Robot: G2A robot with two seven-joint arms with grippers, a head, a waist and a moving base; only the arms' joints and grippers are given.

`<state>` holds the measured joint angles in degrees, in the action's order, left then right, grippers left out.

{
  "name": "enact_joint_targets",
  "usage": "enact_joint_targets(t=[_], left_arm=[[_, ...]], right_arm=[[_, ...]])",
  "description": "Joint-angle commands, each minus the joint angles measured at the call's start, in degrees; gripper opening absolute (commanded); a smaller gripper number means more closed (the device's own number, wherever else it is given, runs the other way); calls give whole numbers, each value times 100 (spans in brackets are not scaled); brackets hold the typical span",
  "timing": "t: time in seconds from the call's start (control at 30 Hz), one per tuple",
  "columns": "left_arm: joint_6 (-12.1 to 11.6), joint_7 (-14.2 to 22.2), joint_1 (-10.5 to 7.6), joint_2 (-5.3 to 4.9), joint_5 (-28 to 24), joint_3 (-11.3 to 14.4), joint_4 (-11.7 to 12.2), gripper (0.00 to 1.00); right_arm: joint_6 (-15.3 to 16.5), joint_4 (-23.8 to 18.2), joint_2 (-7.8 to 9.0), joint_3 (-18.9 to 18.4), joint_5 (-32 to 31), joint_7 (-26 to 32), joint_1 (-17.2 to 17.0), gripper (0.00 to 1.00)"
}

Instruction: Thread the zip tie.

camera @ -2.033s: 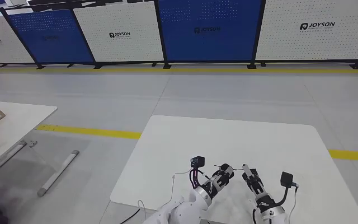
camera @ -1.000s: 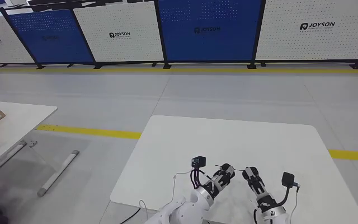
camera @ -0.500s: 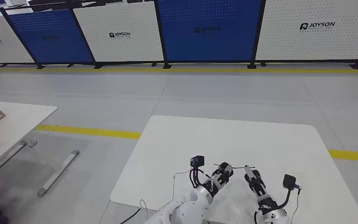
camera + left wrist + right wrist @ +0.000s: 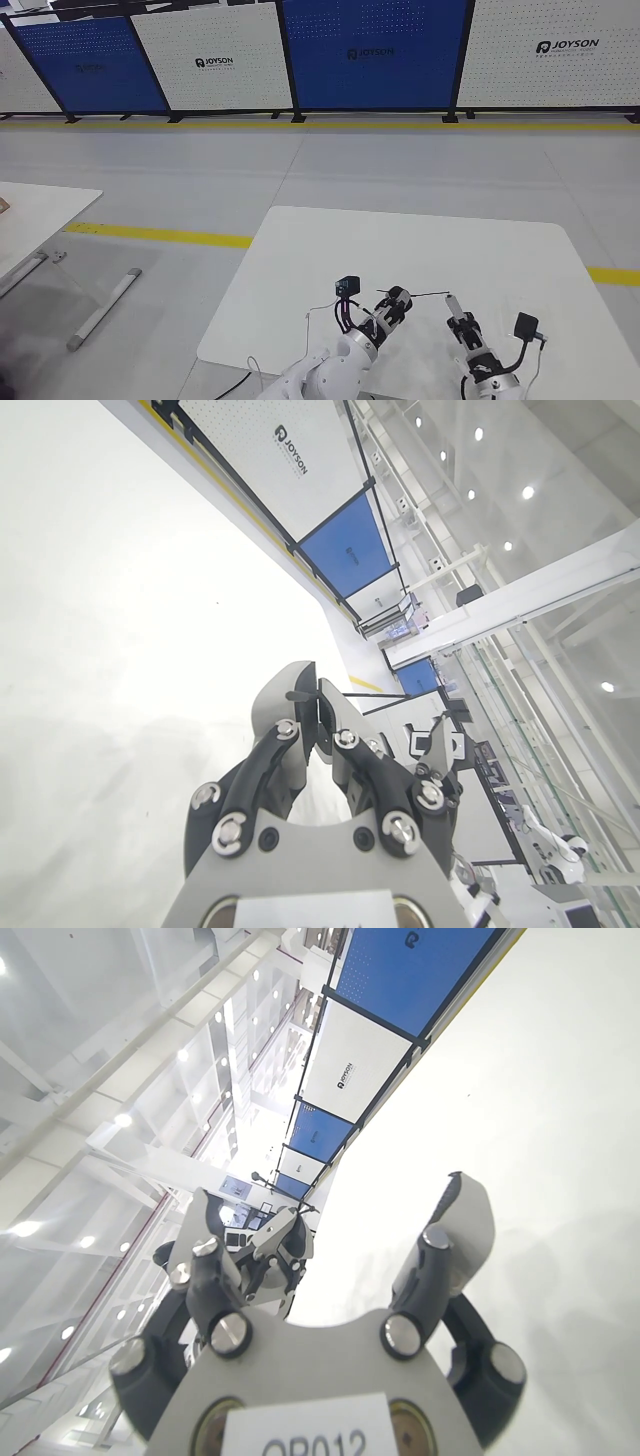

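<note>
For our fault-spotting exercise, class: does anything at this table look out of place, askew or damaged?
Nothing looks spilled or damaged. One oddity: the zip tie sticks out straight from the shut left gripper, forming no loop, while the right gripper is open and empty near its free end.

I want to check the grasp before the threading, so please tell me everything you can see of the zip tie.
The zip tie is a thin, dark strap that looks like plastic. It is straight, not looped. The left gripper is shut on it near one end: a short stub sticks out on one side of the fingers and the long strap on the other. It is held roughly level above the white table. Its free end points toward the open right gripper, whose fingers hold nothing.
</note>
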<state>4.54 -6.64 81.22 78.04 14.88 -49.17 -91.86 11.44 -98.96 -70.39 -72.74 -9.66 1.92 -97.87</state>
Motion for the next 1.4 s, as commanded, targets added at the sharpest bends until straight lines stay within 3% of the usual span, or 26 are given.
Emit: enact_joint_targets(t=[0.0, 0.2, 0.33, 1.17, 1.3, 1.33, 1.37], left_arm=[[1, 7, 0, 4, 10, 7, -9, 0], [-15, 4, 3, 14, 22, 3, -6, 0], [0, 6, 5, 21, 40, 12, -14, 0], [-37, 23, 21, 56, 77, -3, -40, 0], [42, -129, 24, 58, 226, -29, -24, 0], [59, -159, 26, 60, 260, -25, -19, 0], [99, -216, 20, 61, 341, -30, -4, 0]], right_arm=[[-28, 3, -4, 18, -44, 36, 17, 40], [0, 12, -12, 21, -107, 52, 19, 24], [28, 10, -17, 9, -124, 50, 8, 0], [-18, 76, -57, 18, -197, 157, 97, 0], [-9, 63, -65, 20, -193, 125, 98, 0], [-5, 60, -66, 18, -196, 121, 93, 15], [23, 51, -65, 12, -238, 123, 86, 18]])
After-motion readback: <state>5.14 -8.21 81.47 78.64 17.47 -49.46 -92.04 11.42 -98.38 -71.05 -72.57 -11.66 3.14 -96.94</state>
